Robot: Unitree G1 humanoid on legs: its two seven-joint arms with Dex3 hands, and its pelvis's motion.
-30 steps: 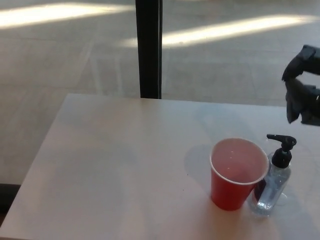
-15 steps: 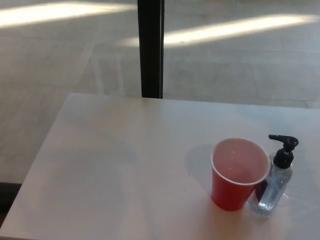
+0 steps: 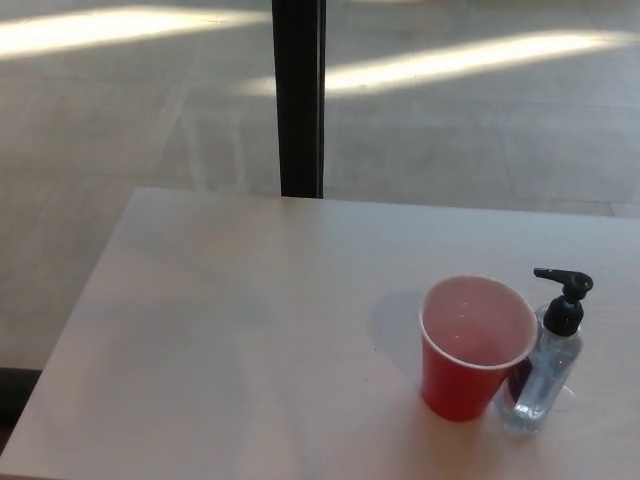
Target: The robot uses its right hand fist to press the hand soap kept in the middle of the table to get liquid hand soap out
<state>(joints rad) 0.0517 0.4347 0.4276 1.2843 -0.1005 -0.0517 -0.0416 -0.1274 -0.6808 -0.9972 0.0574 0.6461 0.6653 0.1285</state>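
We see the hand soap bottle (image 3: pixel 545 375) standing upright near the right edge of the table (image 3: pixel 220 320), its black pump head (image 3: pixel 564 283) up and its nozzle pointing left over the red cup (image 3: pixel 474 345), which sits just beside it, seemingly touching. Neither of our hands is in view, so we cannot tell how their fingers stand. The risk we judge: a fist landing off-centre on that narrow pump could tip the light bottle into the cup and knock both over.

Light: soft daylight, with bright sun stripes on the floor (image 3: pixel 480 60) far back.
Shadows: a pale one left of the red cup (image 3: pixel 476 345) on the counter (image 3: pixel 230 320).
Sharpness: a little fuzzy everywhere.
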